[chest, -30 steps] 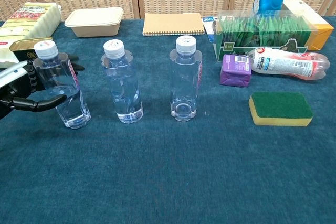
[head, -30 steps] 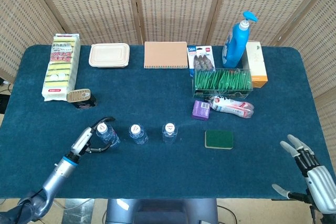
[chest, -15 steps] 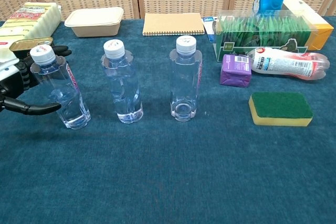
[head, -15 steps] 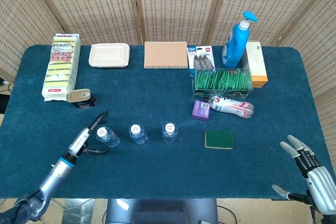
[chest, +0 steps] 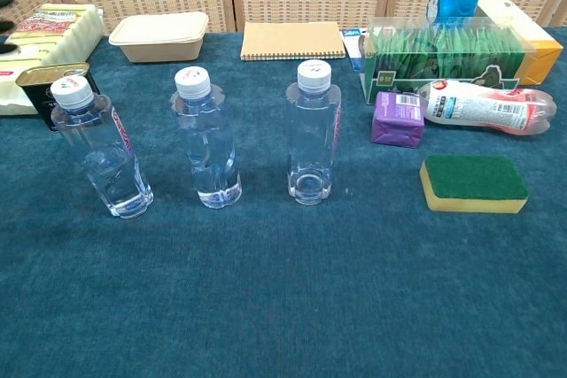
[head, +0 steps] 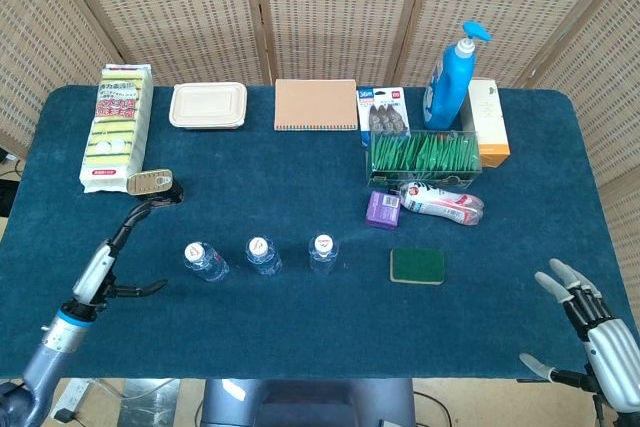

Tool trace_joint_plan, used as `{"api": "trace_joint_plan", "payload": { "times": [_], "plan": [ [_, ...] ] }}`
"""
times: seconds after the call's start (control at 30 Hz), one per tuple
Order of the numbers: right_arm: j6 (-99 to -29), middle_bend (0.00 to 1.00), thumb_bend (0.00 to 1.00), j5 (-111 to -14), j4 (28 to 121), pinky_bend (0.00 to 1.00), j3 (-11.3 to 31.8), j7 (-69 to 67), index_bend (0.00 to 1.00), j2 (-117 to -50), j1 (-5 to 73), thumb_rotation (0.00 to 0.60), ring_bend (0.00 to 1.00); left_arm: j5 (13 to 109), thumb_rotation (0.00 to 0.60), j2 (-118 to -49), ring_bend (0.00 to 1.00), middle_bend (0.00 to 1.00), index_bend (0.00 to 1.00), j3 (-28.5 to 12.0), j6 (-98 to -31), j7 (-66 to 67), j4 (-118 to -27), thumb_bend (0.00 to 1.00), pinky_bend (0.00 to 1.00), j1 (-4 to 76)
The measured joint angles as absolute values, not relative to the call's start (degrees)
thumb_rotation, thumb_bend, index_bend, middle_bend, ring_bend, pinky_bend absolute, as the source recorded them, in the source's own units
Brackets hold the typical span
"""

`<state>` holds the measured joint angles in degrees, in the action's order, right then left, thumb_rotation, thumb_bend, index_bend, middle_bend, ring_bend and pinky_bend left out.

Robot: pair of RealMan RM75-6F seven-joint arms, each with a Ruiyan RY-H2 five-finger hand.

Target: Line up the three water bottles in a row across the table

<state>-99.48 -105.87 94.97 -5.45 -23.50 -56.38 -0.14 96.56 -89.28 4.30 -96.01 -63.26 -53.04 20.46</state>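
At the lower left of the head view the left hand (head: 108, 265) hangs over the table (head: 300, 337) with its fingers spread and nothing in them, apart from the bottles. Just right of it, in the lower middle of the frame, three bottles stand in a row running left to right. The left bottle (chest: 100, 150) stands with its cap leaning a little to the left in the chest view, its long axis slightly tilted. The middle bottle (chest: 206, 140) and the right bottle (chest: 313, 134) stand upright, caps up, with gaps between all three. A tin (chest: 53, 79) sits behind the left bottle. Further right lies a sponge (chest: 473, 184). At the lower right corner of the head view the right hand (head: 590, 329) is empty, fingers apart.
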Motion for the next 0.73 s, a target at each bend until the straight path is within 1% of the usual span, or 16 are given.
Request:
{"api": "trace_joint_plan", "payload": {
  "times": [0.17, 0.27, 0.4, 0.53, 0.6, 0.73],
  "plan": [
    [-99.36, 0.01, 0.00, -105.13, 95.27, 0.01, -5.12, -21.08, 0.12, -56.47, -0.46, 0.600, 0.00, 95.74, 0.600, -81.56, 0.00, 0.00, 0.00, 3.81, -97.16, -52.75, -61.83, 0.18, 0.03, 18.65],
    [-98.98, 0.01, 0.00, -104.27, 95.68, 0.00, -4.90, -18.26, 0.12, -56.44, -0.77, 0.600, 0.00, 95.30, 0.600, -75.71, 0.00, 0.00, 0.00, 4.12, -97.69, -44.40, -68.90, 0.18, 0.03, 16.98],
    [-98.25, 0.01, 0.00, -102.88, 96.80, 0.00, -4.58, -13.27, 0.13, -56.39, -1.30, 0.600, 0.00, 93.97, 0.600, -67.63, 0.00, 0.00, 0.00, 5.81, -97.67, -31.72, -79.46, 0.19, 0.03, 13.45],
    [-98.11, 0.02, 0.00, -101.20, 97.80, 0.00, -3.73, -7.79, 0.14, -56.70, -1.99, 0.600, 0.00, 91.81, 0.600, -61.24, 0.00, 0.00, 0.00, 8.12, -96.37, -21.69, -88.23, 0.19, 0.03, 9.48],
    [-98.33, 0.02, 0.00, -100.30, 98.10, 0.00, -3.12, -5.28, 0.14, -57.11, -2.35, 0.600, 0.00, 91.36, 0.600, -59.09, 0.00, 0.00, 0.00, 9.13, -96.19, -18.94, -90.72, 0.19, 0.03, 7.09],
    [-99.68, 0.02, 0.00, -97.68, 98.60, 0.00, -1.10, 0.41, 0.14, -58.68, -3.36, 0.600, 0.00, 92.41, 0.600, -58.50, 0.00, 0.00, 0.00, 9.95, -97.30, -16.68, -91.32, 0.19, 0.03, 4.77]
  ]
}}
